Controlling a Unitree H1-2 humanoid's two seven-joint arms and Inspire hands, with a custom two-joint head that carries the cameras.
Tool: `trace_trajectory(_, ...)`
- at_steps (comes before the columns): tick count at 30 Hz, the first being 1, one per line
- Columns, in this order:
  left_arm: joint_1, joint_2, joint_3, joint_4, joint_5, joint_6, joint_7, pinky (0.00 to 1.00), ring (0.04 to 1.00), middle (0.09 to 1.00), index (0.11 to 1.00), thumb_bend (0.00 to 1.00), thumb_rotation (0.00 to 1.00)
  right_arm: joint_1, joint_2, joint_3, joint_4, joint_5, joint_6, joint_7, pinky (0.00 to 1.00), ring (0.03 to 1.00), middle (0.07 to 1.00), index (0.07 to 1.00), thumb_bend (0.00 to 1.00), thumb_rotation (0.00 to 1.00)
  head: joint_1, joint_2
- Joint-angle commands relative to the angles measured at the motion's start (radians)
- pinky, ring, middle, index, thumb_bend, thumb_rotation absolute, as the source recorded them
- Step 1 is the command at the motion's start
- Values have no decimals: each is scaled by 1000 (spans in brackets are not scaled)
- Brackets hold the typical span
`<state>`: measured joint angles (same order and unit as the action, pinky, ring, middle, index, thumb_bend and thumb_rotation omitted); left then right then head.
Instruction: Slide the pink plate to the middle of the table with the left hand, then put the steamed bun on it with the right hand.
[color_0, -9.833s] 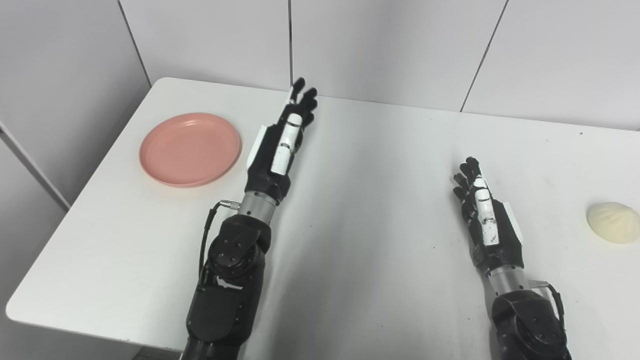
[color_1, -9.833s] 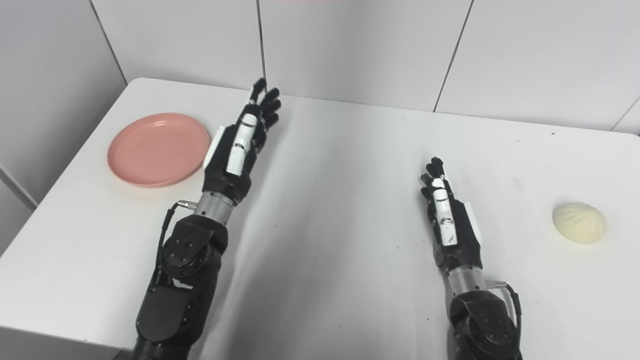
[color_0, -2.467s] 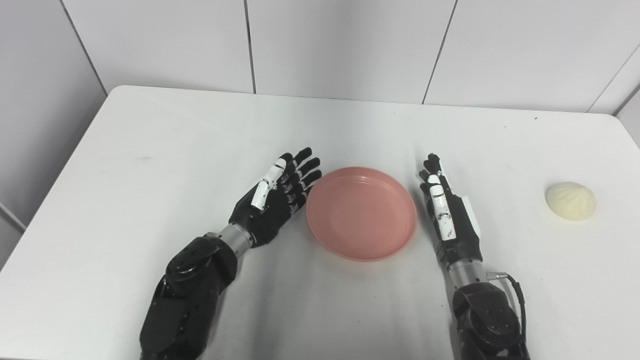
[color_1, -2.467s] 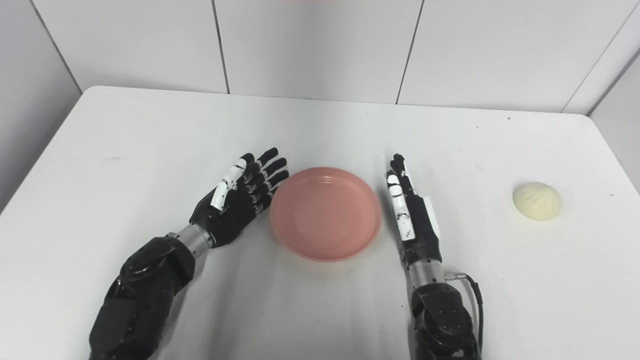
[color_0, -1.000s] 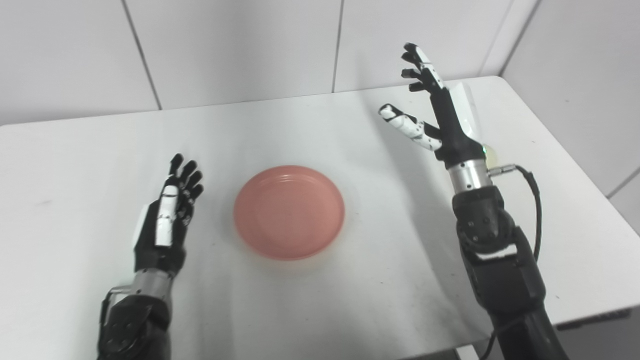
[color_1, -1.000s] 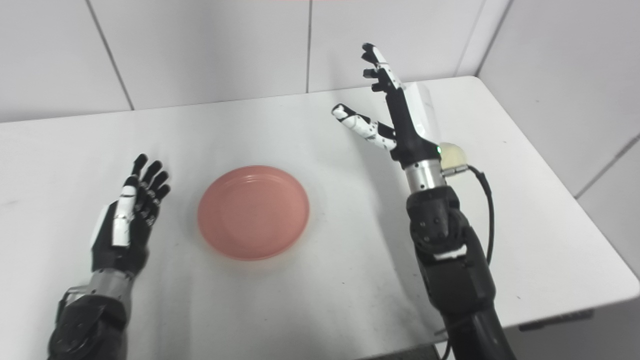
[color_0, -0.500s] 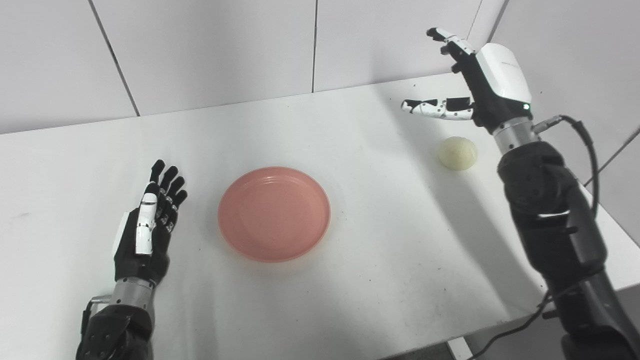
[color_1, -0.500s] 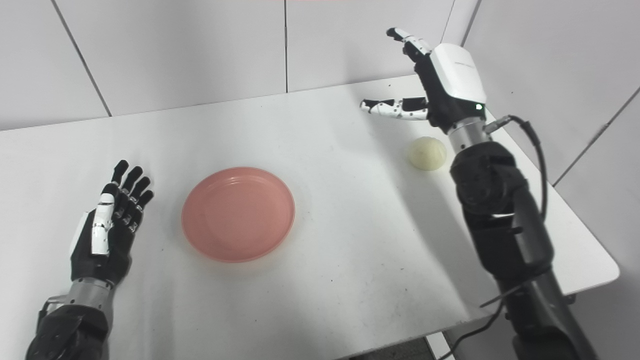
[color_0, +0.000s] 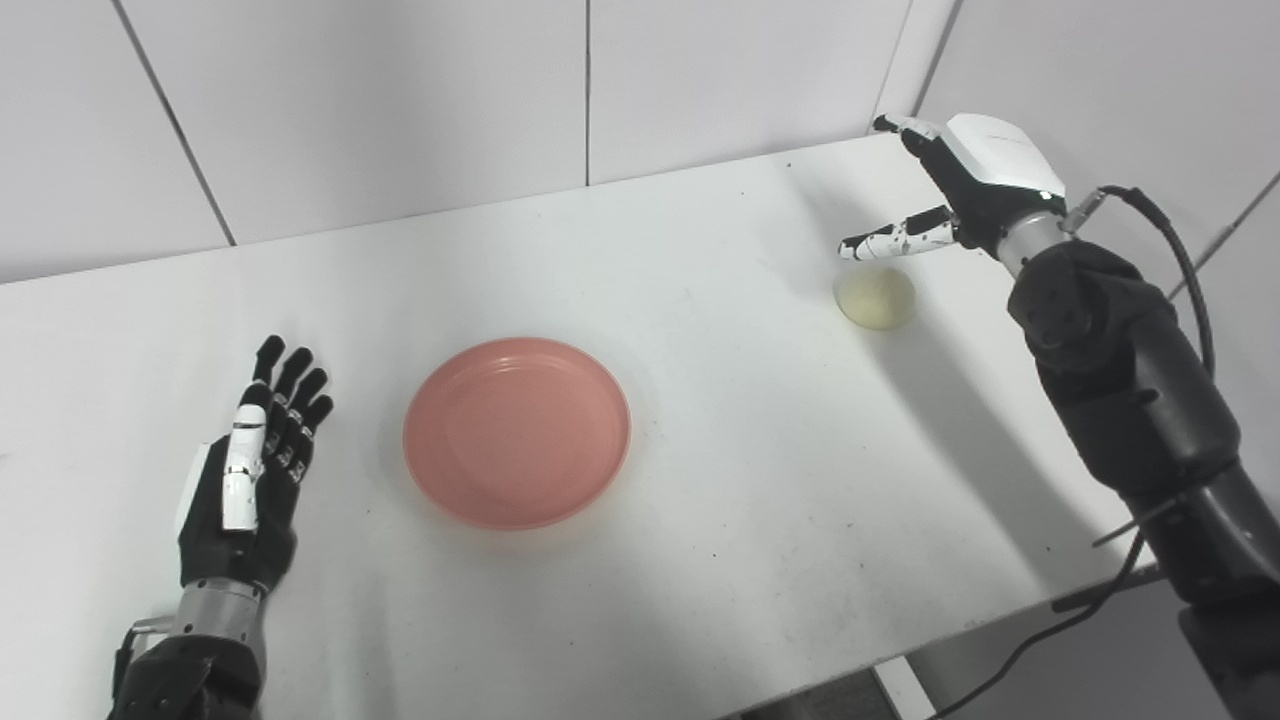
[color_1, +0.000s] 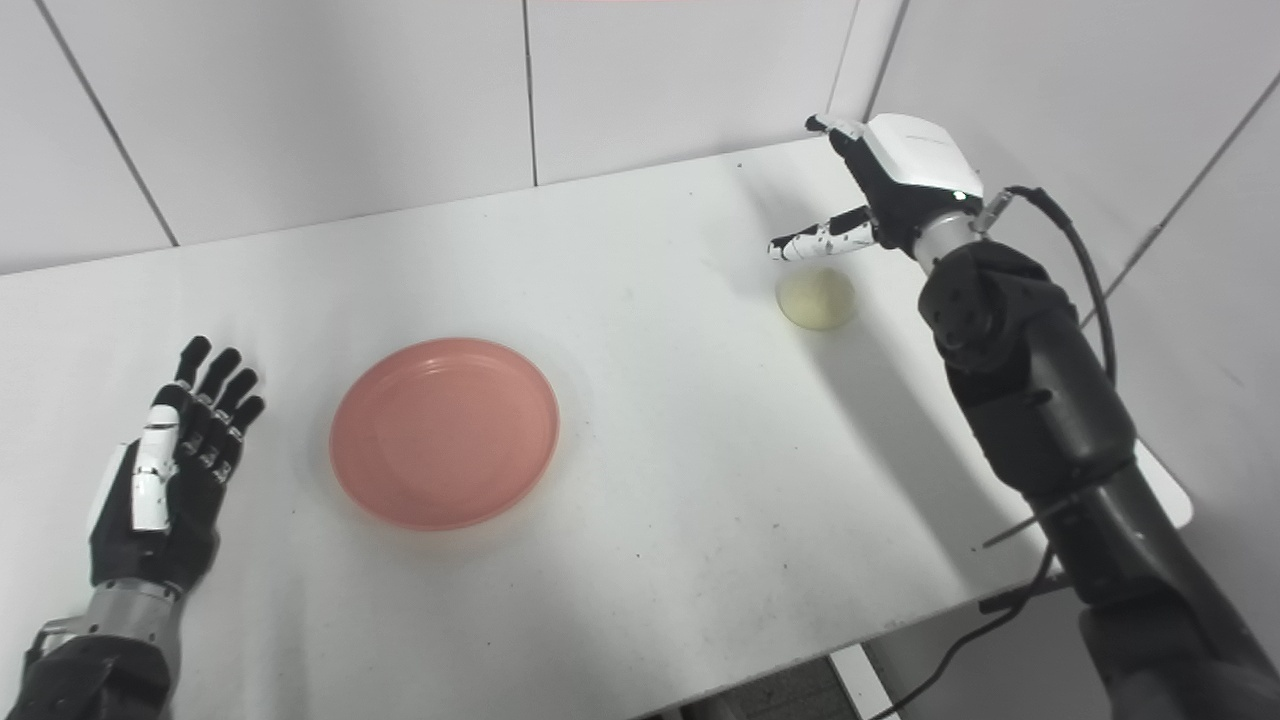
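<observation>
The pink plate (color_0: 517, 431) lies flat near the middle of the white table (color_0: 720, 480), with nothing on it. A pale steamed bun (color_0: 875, 297) rests on the table at the far right. My right hand (color_0: 965, 185) hovers just above and behind the bun, open, thumb stretched out over it, not touching it. Well left of the plate, my left hand (color_0: 245, 475) lies open near the table surface with fingers straight.
White wall panels stand behind the table and along its right side, close to the right hand. The table's front edge and right corner (color_1: 1170, 510) are in view, and a black cable (color_0: 1170, 230) loops from the right wrist.
The right hand has come down toward the bun and tilted over it. The camera has shifted, so the plate and left hand sit further left in the picture.
</observation>
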<state>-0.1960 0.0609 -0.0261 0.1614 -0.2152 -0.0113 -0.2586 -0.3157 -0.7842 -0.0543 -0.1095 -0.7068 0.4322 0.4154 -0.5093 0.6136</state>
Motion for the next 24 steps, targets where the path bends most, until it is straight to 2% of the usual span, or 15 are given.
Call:
trace_trajectory(1,55,23,15,66,-14,21,-10,972,967,977,997,434,1000,-47,-37,-4,-3,-15,30,8,739,903,934,905,954,485,-1,1)
trace_trajectory(7,53,28,22,75,-16,15,-21,973,965,979,1000,425,1000,-49,-28,17,56,-19,34,-4,723,878,923,882,935,409,-6,6)
trace_trajectory(19,54,29,38,69,-13,23,-18,970,961,974,995,412,1000,-76,-16,61,183,-1,22,-35,731,868,907,853,958,409,-3,19)
trace_trajectory(24,54,28,42,68,-15,26,-20,970,959,973,994,415,1000,-81,-6,77,199,15,19,-39,730,855,901,847,941,400,-5,23)
